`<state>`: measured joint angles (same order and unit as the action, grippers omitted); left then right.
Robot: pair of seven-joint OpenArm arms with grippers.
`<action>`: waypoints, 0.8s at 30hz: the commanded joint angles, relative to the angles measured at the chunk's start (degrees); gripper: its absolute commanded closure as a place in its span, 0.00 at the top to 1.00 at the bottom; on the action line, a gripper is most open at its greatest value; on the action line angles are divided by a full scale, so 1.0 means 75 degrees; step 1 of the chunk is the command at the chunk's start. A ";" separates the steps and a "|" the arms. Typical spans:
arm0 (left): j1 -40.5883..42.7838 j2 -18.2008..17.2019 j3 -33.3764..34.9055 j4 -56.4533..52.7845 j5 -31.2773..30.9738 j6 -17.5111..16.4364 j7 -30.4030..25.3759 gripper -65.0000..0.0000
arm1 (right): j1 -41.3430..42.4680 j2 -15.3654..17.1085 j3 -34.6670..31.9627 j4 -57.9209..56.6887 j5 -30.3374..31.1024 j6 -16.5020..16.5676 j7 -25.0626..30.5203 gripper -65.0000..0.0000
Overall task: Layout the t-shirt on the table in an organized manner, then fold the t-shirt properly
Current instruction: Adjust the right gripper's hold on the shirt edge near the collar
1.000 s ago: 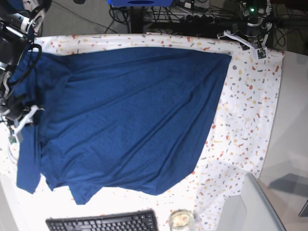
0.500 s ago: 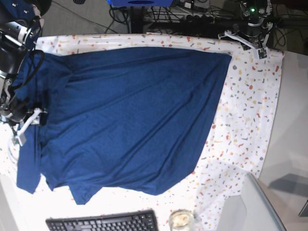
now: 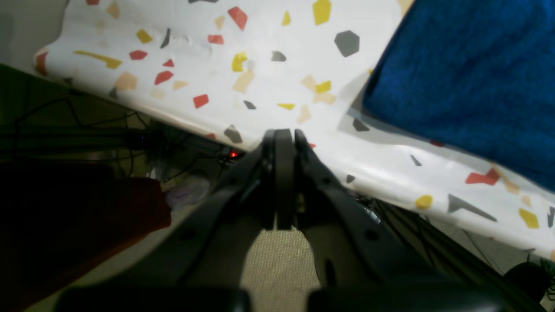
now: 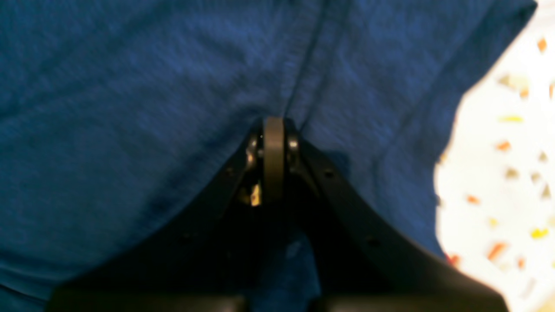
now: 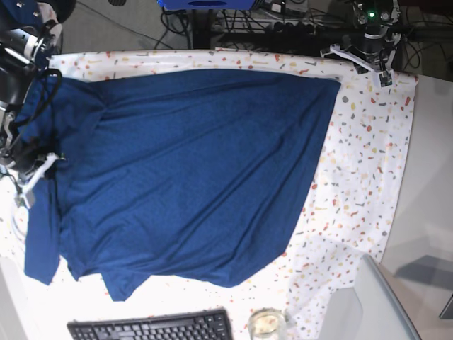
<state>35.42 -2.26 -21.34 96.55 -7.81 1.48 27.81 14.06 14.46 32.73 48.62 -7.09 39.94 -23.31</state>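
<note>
Both end effectors are closed: the right end effector (image 4: pixel 274 130) presses on the t-shirt (image 5: pixel 198 170), spread across the surface (image 5: pixel 368 163); the left end effector (image 3: pixel 284 138), upper right, holds nothing. Soft, limp cloth; likely best pinched at hem corners.

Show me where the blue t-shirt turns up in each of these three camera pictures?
Base view: the t-shirt covers most of the table, left and centre.
Left wrist view: only one corner, upper right.
Right wrist view: it fills nearly the whole picture.
Shared landmark: the white flecked cloth beside the shirt.
</note>
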 commanded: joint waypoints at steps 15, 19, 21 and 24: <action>-0.0134 -0.0056 -0.0032 0.0096 0.0016 0.0055 -0.0092 0.00 | -0.1002 -0.0129 0.0037 0.2748 0.0131 0.0008 -0.0602 0.00; -0.0145 -0.0056 0.0027 0.0096 0.0016 0.0055 -0.0092 0.00 | -0.1330 -0.0410 0.0096 0.3615 0.0131 0.0008 -0.0778 0.00; -0.0145 -0.0056 0.0038 0.0096 0.0016 0.0055 -0.0092 0.00 | -0.1483 -0.0574 0.0096 0.4037 0.0131 0.0008 -0.0942 0.00; -0.0157 -0.0056 0.0038 0.0096 0.0016 0.0055 -0.0092 0.00 | -0.1424 -0.0668 0.0037 0.3979 0.0131 0.0008 -0.1317 0.00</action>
<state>33.95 -2.35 -20.82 96.47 -7.79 1.50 28.05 2.59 8.27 32.86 77.84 -6.33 39.94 -33.52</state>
